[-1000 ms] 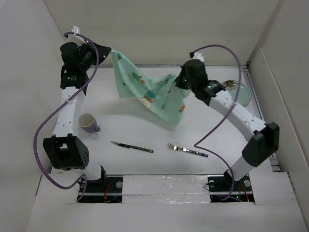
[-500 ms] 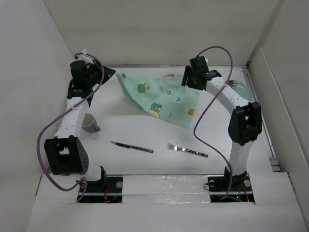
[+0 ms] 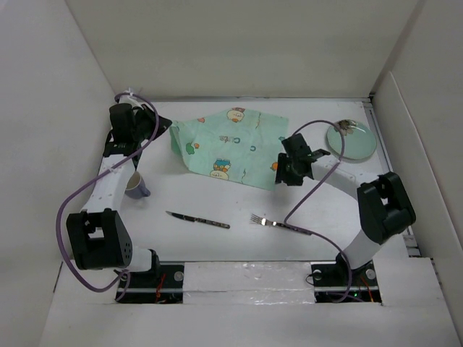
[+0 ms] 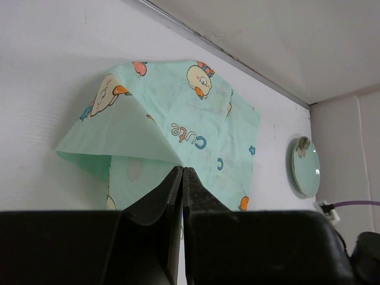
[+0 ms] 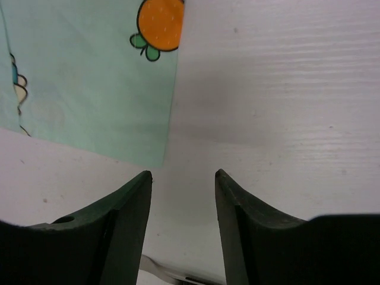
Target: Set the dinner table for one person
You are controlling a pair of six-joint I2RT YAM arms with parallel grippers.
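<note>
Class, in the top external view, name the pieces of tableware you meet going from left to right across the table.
mug → knife → fork → plate. The placemat is left out because it spans the knife and the fork.

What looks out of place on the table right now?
The placemat is not lying flat. Its left corner is doubled over onto the printed side and held up by the shut left gripper, and the cloth sits slightly crooked.

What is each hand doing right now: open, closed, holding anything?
Left hand: closed, pinching a corner of the placemat.
Right hand: open, holding nothing.
</note>
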